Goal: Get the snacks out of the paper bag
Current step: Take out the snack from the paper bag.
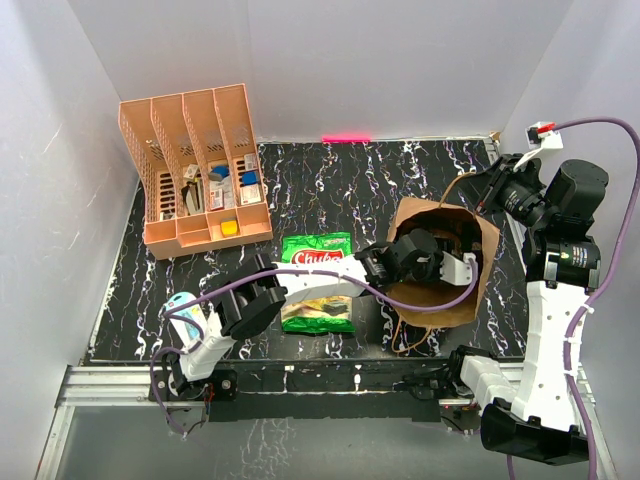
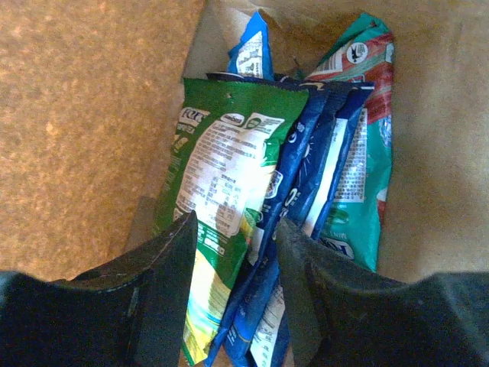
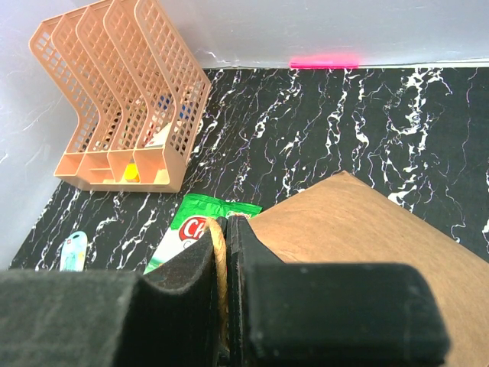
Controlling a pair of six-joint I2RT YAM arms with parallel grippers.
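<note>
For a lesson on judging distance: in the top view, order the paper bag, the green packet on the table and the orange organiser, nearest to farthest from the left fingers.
1. paper bag: the left fingers are inside it.
2. green packet: on the table, just left of the bag.
3. orange organiser: far-left corner of the table.

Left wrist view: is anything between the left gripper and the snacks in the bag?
Nothing visible. The left gripper is inside the bag, open jaws straddling the green packet, blue packets beside it.
</note>
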